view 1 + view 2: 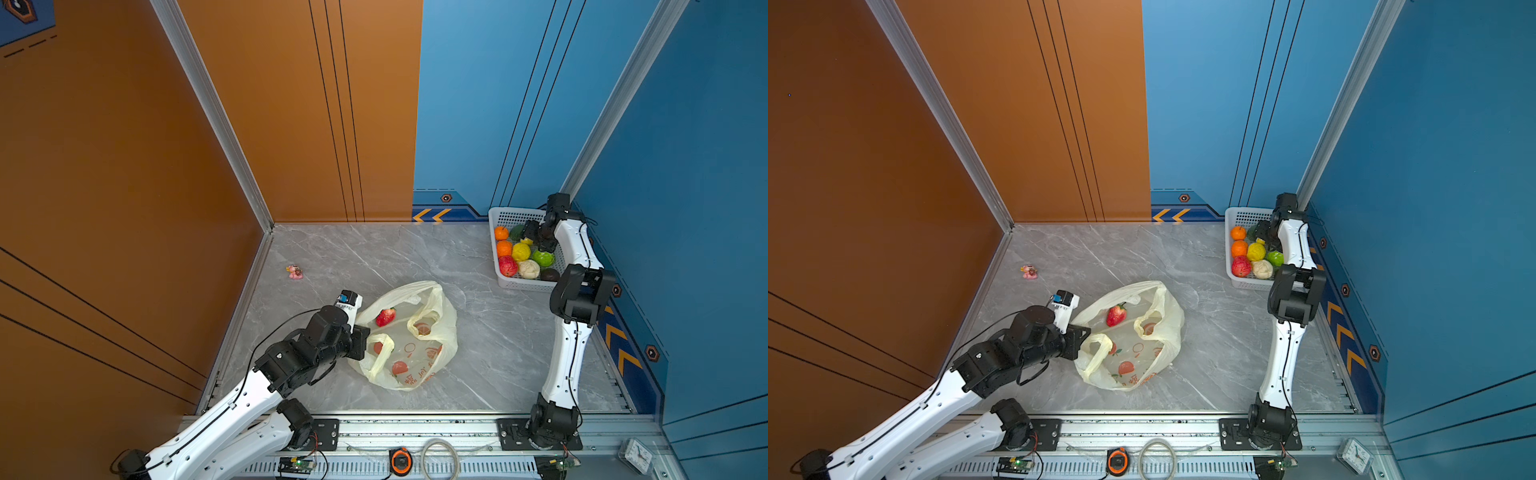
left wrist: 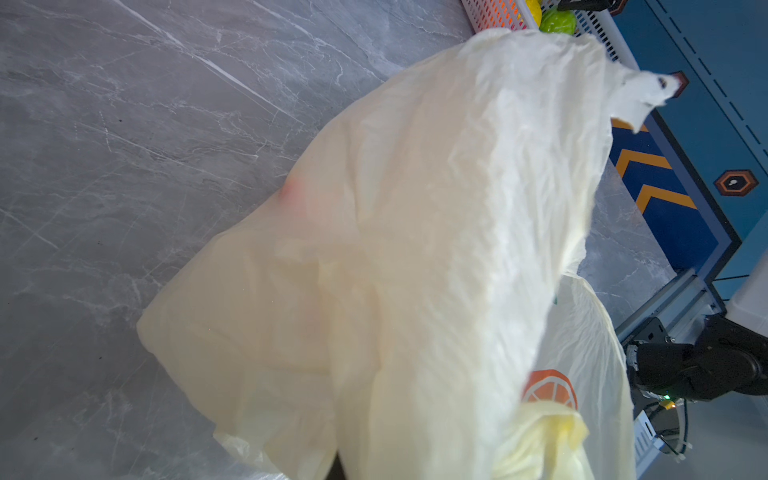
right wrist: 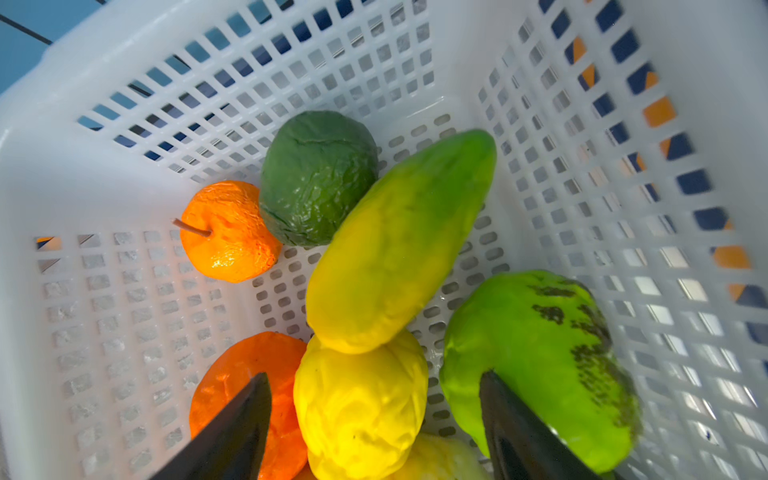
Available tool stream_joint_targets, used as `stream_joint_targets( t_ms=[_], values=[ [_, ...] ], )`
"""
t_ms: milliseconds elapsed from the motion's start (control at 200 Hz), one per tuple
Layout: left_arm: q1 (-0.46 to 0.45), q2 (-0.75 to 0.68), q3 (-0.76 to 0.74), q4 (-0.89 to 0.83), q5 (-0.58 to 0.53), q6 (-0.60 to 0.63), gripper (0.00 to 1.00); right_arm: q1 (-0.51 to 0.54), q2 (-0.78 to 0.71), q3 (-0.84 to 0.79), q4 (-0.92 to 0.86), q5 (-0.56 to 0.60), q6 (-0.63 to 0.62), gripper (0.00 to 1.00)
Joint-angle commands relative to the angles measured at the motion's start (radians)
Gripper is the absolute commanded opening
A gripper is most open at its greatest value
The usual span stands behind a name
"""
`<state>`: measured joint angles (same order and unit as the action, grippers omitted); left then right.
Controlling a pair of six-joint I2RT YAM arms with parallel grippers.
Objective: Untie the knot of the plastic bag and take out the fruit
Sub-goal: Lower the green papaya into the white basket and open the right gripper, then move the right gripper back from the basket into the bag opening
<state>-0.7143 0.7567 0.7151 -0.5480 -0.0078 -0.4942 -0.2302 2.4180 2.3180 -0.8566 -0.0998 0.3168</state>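
The right gripper [image 3: 374, 376] is hanging over the white basket [image 3: 124, 104], holding its fingers [image 3: 237, 428] wide apart and gripping nothing. A yellow-green fruit [image 3: 399, 241] is lying free on the pile just beyond them. The left gripper [image 1: 362, 337] is pinching the rim of the plastic bag [image 1: 415, 353], its tips buried under the film. A red strawberry [image 1: 385, 317] is sitting inside the bag's open mouth on the grey table [image 1: 498, 332].

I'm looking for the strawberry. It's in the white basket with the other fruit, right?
Not quite. The strawberry lies in the open bag, not in the basket; both top views show it. The other fruit is in the basket.
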Motion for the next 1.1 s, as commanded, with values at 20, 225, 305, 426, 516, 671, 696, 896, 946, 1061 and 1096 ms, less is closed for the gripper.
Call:
stream_joint_targets(
  t_ms=[20,225,305,426,516,671,696,896,946,1061,1096],
  values=[
    [0.006,-0.003,0.023,0.008,-0.027,-0.004,0.0,-0.001,-0.095,-0.009,-0.031,0.04,-0.007,0.81],
    [0.007,-0.015,0.017,0.008,-0.022,-0.003,0.0,0.01,-0.211,-0.111,-0.03,0.018,0.006,0.81],
    [0.007,-0.019,0.015,0.008,-0.019,-0.003,0.0,0.026,-0.268,-0.176,-0.029,-0.002,0.008,0.81],
    [0.005,-0.018,0.012,0.007,-0.01,0.001,0.0,0.069,-0.391,-0.292,-0.025,-0.048,0.009,0.81],
    [0.005,-0.023,0.008,0.005,-0.008,0.002,0.0,0.119,-0.491,-0.396,-0.022,-0.079,0.01,0.81],
    [0.005,-0.025,0.012,0.002,-0.008,0.007,0.0,0.227,-0.68,-0.6,-0.022,-0.148,0.027,0.81],
    [0.004,-0.024,0.014,0.003,-0.007,0.009,0.0,0.247,-0.715,-0.632,-0.022,-0.159,0.032,0.81],
    [0.006,-0.007,0.03,0.0,0.004,0.026,0.0,0.443,-0.969,-0.849,-0.021,-0.234,0.122,0.81],
    [0.008,-0.002,0.033,0.0,0.008,0.029,0.0,0.504,-1.024,-0.883,-0.02,-0.231,0.156,0.81],
    [0.007,0.004,0.04,0.0,0.017,0.036,0.0,0.662,-1.131,-0.943,-0.011,-0.193,0.248,0.81],
    [0.008,0.004,0.043,0.0,0.02,0.037,0.0,0.711,-1.157,-0.961,-0.002,-0.174,0.28,0.81]
  ],
)
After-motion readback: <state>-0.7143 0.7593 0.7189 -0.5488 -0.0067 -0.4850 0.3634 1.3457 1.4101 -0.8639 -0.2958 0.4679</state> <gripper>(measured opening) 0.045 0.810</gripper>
